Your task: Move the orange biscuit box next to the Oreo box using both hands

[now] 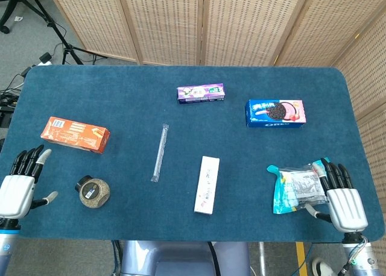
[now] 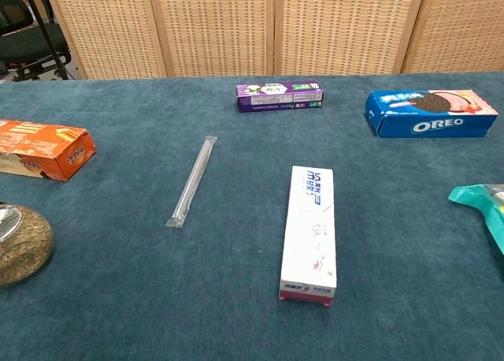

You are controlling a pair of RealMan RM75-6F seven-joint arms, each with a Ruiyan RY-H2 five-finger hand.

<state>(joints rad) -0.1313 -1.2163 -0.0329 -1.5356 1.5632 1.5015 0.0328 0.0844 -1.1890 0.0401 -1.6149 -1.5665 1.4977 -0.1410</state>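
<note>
The orange biscuit box [image 1: 75,134] lies flat at the table's left side, also seen as the orange biscuit box [image 2: 39,150] at the left edge of the chest view. The blue Oreo box [image 1: 275,112] rests far off at the right rear, shown too as the Oreo box [image 2: 430,112]. My left hand [image 1: 19,187] hovers open at the front left corner, below the orange box and apart from it. My right hand [image 1: 344,200] is open at the front right, just right of a snack bag. Neither hand appears in the chest view.
A round jar [image 1: 93,191] sits right of my left hand. A clear straw [image 1: 159,152], a white toothpaste box [image 1: 207,184] and a purple box [image 1: 201,93] lie mid-table. A teal snack bag [image 1: 295,187] lies by my right hand. Wicker screens stand behind.
</note>
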